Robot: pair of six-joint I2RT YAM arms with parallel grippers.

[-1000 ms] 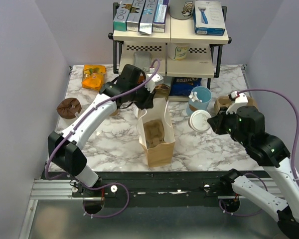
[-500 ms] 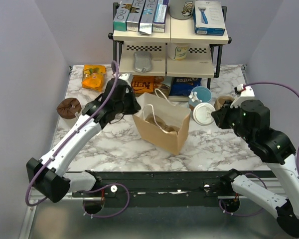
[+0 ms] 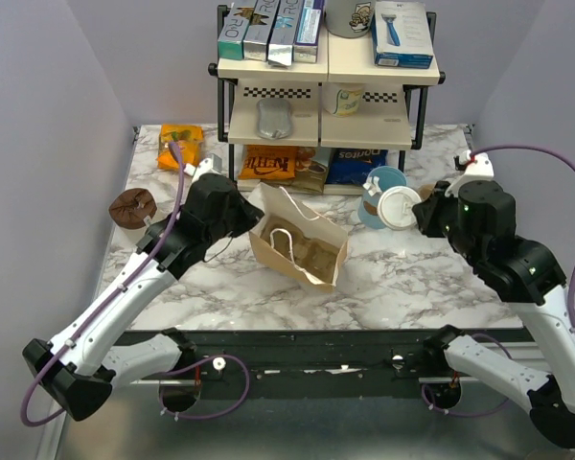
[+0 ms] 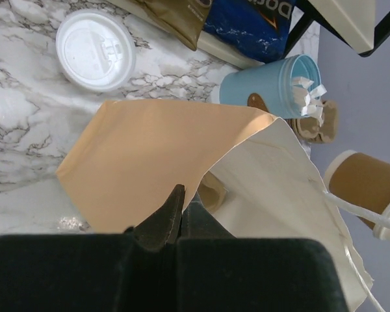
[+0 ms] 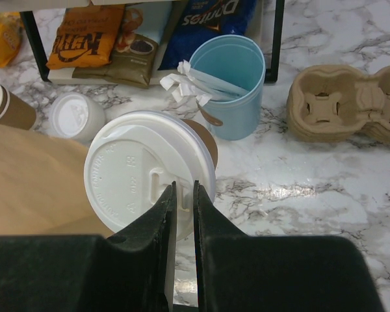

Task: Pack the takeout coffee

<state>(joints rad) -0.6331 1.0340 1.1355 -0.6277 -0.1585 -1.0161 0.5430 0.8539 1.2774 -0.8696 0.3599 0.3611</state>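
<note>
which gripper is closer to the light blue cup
Right. The right gripper holds the takeout coffee just beside the light-blue cup; the left gripper pinches the paper bag on its side away from the cup.

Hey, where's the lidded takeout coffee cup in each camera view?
Top external: takeout coffee right of centre, overlapping the light-blue cup's right side.
Left wrist: far right edge, partly cropped, lower right of the light-blue cup.
Right wrist: centre, lid toward the camera, held by the right gripper.
Shared landmark: the light-blue cup.
</note>
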